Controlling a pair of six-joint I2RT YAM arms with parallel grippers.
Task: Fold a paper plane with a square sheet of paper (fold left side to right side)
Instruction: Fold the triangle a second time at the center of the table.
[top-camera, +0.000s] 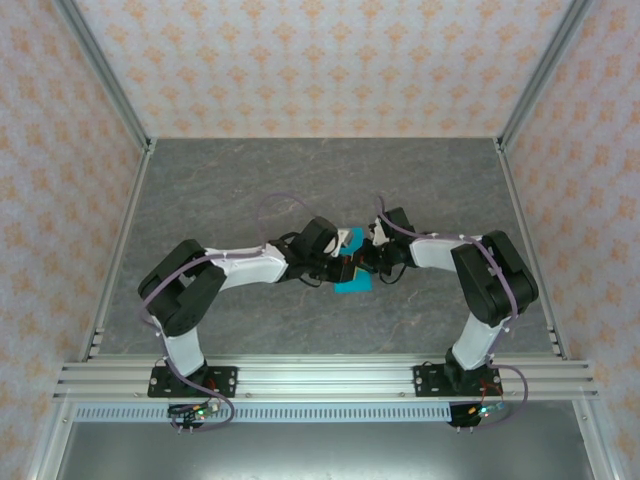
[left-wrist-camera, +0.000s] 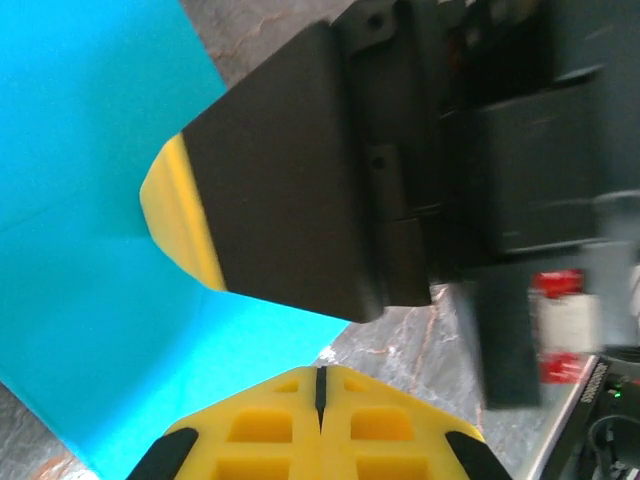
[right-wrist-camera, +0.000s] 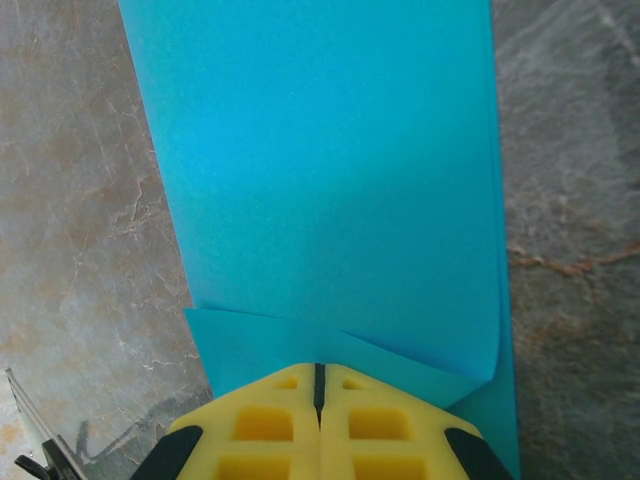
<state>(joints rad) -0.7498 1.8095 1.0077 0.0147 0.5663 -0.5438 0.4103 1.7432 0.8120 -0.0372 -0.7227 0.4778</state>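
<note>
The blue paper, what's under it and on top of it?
The sheet of paper lies on the grey marbled table. The shut right gripper and shut left gripper sit over its edges. The table beneath it is hidden.

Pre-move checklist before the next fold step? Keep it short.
1. The left claw is shut: ok.
2. The right claw is shut: ok.
3. Both claws are over the paper: ok.
4. The paper lies on the table: ok.
5. Fold pressed flat: not ok, the top layer lifts near the right claw.
6. Paper pinched in either claw: cannot tell.
</note>
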